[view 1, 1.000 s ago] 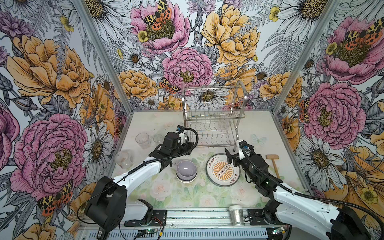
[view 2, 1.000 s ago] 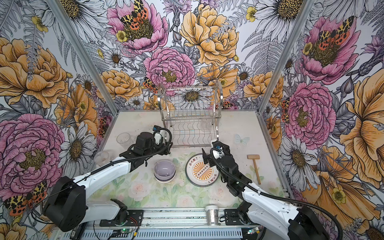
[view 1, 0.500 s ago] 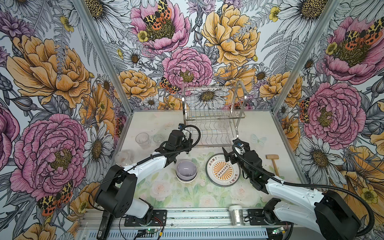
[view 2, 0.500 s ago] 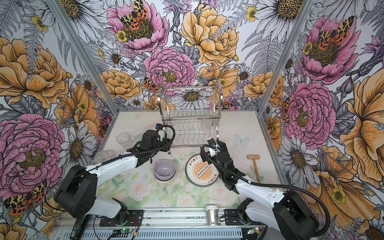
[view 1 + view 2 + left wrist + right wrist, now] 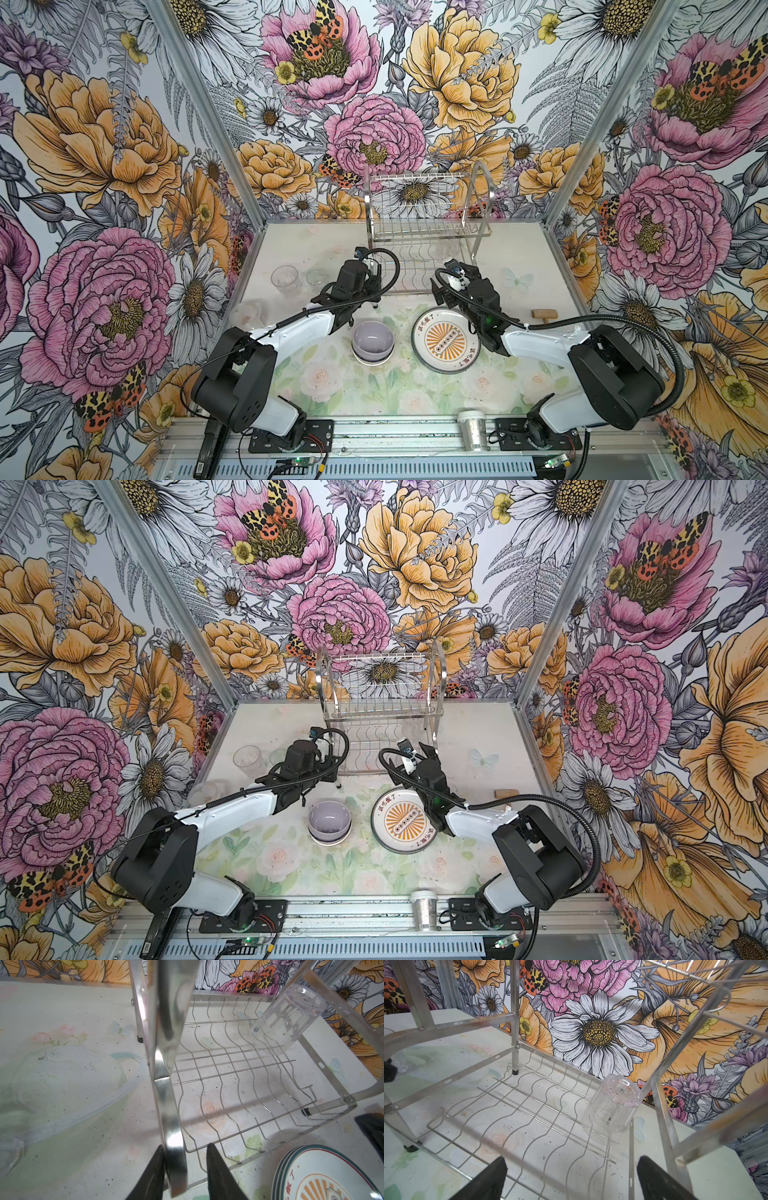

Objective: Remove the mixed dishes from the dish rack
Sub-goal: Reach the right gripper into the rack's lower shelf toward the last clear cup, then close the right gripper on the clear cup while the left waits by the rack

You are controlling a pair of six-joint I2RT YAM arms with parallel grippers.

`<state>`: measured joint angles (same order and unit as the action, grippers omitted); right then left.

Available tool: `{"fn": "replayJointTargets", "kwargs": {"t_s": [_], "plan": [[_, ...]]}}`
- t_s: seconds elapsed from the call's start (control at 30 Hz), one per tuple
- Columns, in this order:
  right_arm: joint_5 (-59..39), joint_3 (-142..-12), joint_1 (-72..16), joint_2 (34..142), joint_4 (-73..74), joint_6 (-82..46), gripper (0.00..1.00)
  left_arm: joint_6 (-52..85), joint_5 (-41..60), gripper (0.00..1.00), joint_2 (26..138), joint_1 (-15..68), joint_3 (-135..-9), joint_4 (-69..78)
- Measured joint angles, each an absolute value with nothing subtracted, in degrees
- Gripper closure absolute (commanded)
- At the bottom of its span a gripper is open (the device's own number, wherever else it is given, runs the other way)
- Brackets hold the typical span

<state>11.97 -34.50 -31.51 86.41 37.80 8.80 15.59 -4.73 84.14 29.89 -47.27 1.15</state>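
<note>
Where the dish rack (image 5: 419,239) stands at the back of the desk (image 5: 528,253), one clear glass (image 5: 612,1105) sits on its lower shelf, mouth down and tilted, near the right end frame. Left gripper (image 5: 186,1147): fingers apart, astride the rack's left side frame; one touches the bar, the other shows a gap. Right gripper (image 5: 572,1158): fingers spread wide, gripping nothing, at the shelf's front edge, facing the glass. On the desk before the rack: lavender bowl (image 5: 372,343), sunburst plate (image 5: 446,341) topping a stack.
</note>
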Motion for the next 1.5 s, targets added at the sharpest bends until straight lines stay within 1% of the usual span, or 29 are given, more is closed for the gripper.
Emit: {"fn": "replayJointTargets", "kwargs": {"t_s": [0.3, 0.57, 0.83, 1.5], "plan": [[13.3, -39.9, -30.6, 95.0, 39.9, 13.6, 0.0, 16.6, -4.5, 0.67, 84.1, 30.0, -47.3, 0.1], [14.1, -45.7, -29.0, 100.1, 40.2, 19.6, 0.0, 17.1, -4.5, 0.67, 84.1, 30.2, -47.3, -0.3], [14.1, -48.1, -26.7, 103.9, 40.9, 25.0, 0.0, 17.1, -4.4, 0.67, 84.1, 30.3, -47.3, -1.1], [10.7, -60.1, -23.3, 113.2, 39.0, 29.7, 0.0, 17.0, -4.1, 0.68, 84.1, 30.6, -47.3, -2.8]]}}
